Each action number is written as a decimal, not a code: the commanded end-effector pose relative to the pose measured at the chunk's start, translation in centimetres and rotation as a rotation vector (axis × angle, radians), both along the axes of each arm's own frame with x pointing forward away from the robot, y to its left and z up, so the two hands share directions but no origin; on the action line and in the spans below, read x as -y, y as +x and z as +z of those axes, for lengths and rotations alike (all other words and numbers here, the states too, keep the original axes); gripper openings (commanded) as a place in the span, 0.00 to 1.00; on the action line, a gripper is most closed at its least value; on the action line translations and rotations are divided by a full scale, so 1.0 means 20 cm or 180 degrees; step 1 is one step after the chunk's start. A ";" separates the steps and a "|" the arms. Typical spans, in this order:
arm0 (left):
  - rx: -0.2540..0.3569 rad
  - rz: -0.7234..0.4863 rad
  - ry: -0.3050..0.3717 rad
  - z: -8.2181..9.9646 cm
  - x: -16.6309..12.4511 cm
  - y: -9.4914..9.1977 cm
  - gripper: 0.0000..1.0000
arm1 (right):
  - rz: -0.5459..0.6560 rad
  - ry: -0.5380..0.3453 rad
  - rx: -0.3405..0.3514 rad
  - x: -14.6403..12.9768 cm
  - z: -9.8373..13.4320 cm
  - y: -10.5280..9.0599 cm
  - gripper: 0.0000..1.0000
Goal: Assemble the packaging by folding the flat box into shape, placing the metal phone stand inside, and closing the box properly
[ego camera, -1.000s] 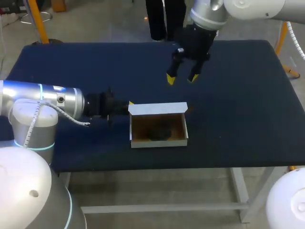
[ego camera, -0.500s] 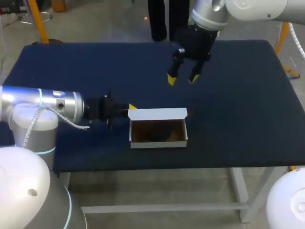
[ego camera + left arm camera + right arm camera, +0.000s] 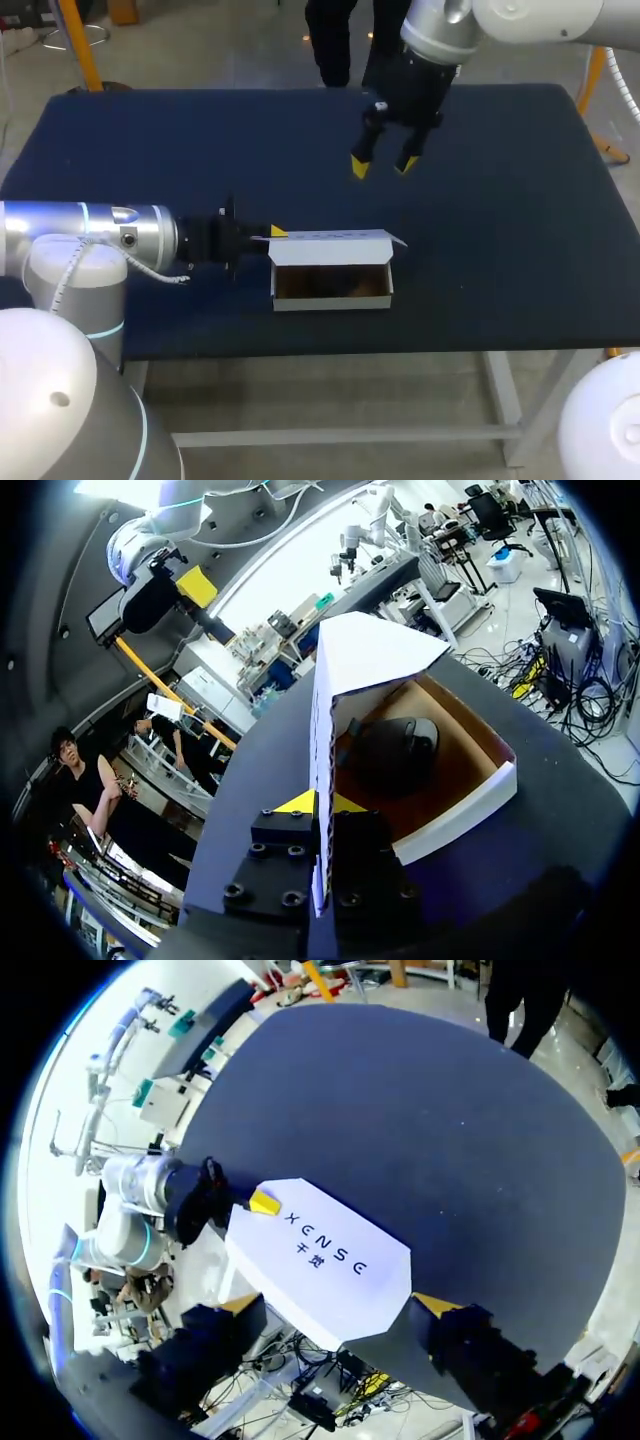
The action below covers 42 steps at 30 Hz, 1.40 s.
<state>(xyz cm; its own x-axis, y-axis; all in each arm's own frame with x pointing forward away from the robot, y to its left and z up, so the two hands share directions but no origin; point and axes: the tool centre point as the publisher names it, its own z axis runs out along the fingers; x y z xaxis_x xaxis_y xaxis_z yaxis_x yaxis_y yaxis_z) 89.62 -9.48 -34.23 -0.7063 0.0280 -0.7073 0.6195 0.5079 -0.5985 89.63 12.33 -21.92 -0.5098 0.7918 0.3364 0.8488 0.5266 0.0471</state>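
Note:
The white box (image 3: 332, 290) with a brown inside lies near the table's front edge, its lid (image 3: 330, 243) tipped forward over the opening. My left gripper (image 3: 275, 233) is shut on the lid's left edge. In the left wrist view the lid (image 3: 360, 655) stands on edge between the yellow tips of the left gripper (image 3: 318, 804), and the dark metal phone stand (image 3: 395, 750) lies inside the box. My right gripper (image 3: 385, 163) hangs open above the table behind the box. From the right wrist view the lid (image 3: 320, 1260) lies below the right gripper (image 3: 338, 1310), hiding the box's inside.
The dark blue table (image 3: 520, 200) stretches bare to the right and behind the box. The box sits close to the front edge (image 3: 400, 350). My left arm (image 3: 90, 235) lies low across the table's left side.
My left gripper has swung the lid from upright at the back wall forward over the box, so the stand is now mostly covered in the head view. The right arm stayed still.

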 end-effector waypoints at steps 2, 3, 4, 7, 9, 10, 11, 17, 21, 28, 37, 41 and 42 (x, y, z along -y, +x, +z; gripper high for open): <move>0.0049 0.0020 -0.0008 -0.03 -0.01 -0.01 0.00 | 0.0006 0.0004 -0.0003 0.00 0.00 0.00 1.00; 0.0053 0.0021 -0.0006 -0.03 -0.01 -0.02 0.00 | 0.0006 0.0004 -0.0003 0.00 0.00 0.00 1.00; 0.0062 0.0022 -0.0004 -0.03 -0.01 -0.02 0.00 | -0.0059 -0.0035 -0.0020 0.01 0.00 -0.01 1.00; 0.0059 0.0012 -0.0026 -0.04 -0.02 -0.01 0.00 | -0.0337 -0.0140 -0.0134 0.03 -0.01 -0.04 1.00; 0.0057 0.0013 -0.0029 -0.05 -0.02 -0.01 0.00 | -0.0565 -0.0316 -0.0160 0.06 -0.03 -0.06 1.00; 0.0060 0.0014 -0.0026 -0.05 -0.02 -0.01 0.00 | -0.0606 -0.0307 -0.0215 0.07 -0.03 -0.07 1.00; 0.0065 0.0015 -0.0025 -0.06 -0.02 -0.02 0.00 | -0.0646 -0.0306 -0.0264 0.08 -0.04 -0.08 1.00; 0.0104 0.0013 -0.0056 -0.06 -0.03 -0.02 0.00 | -0.0823 -0.0171 -0.0380 0.11 -0.08 -0.16 1.00; 0.0131 0.0019 -0.0059 -0.06 -0.03 -0.03 0.00 | -0.0988 -0.0082 -0.0376 0.14 -0.12 -0.21 1.00; 0.0151 0.0013 -0.0087 -0.07 -0.04 -0.04 0.00 | -0.1261 -0.0015 -0.0243 0.15 -0.17 -0.32 1.00; 0.0156 -0.0002 -0.0076 -0.08 -0.04 -0.05 0.00 | -0.1261 -0.0015 -0.0243 0.15 -0.17 -0.32 1.00; 0.0150 -0.0011 -0.0063 -0.08 -0.04 -0.05 0.00 | -0.1261 -0.0015 -0.0243 0.15 -0.17 -0.32 1.00; 0.0150 -0.0009 -0.0059 -0.09 -0.04 -0.05 0.00 | -0.1319 -0.0046 -0.0267 0.15 -0.18 -0.31 1.00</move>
<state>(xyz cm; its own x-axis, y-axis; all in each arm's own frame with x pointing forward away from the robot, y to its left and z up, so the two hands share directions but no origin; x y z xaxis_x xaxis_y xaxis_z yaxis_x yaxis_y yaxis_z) 88.69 -8.89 -35.52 -0.6714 0.0157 -0.7409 0.6489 0.4953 -0.5775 83.47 9.32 -25.43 -0.1334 0.9241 0.3581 0.9875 0.1546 -0.0310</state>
